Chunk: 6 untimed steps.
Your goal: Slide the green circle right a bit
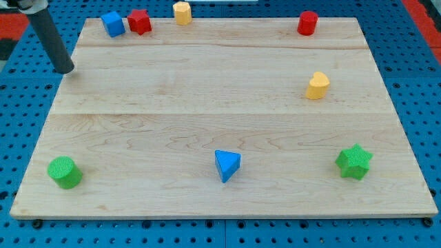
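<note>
The green circle (64, 171) is a short cylinder near the wooden board's bottom left corner. My tip (65, 69) is at the board's left edge, in the upper left of the view, well above the green circle and apart from every block. The dark rod slants up to the view's top left corner.
A blue triangle (227, 165) lies at bottom centre and a green star (354, 162) at bottom right. A yellow heart-like block (318, 85) sits right of centre. Along the top edge are a blue block (113, 24), a red block (139, 21), a yellow block (182, 12) and a red cylinder (307, 23). The wooden board (172, 103) rests on a blue pegboard.
</note>
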Motion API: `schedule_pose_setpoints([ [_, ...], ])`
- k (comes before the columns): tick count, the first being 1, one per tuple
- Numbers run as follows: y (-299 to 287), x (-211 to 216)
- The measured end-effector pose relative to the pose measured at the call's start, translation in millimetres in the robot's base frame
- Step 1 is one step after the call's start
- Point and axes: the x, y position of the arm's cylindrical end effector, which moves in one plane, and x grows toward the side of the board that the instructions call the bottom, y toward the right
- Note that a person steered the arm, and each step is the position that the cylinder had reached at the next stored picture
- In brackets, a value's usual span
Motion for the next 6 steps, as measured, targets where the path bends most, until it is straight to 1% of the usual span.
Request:
schedule_pose_setpoints([
  [1, 10.2, 11.9],
  [3, 123.4, 128.6],
  [4, 139.2, 202.3],
  [5, 132.8, 259.7],
  [6, 46.6, 258.0],
])
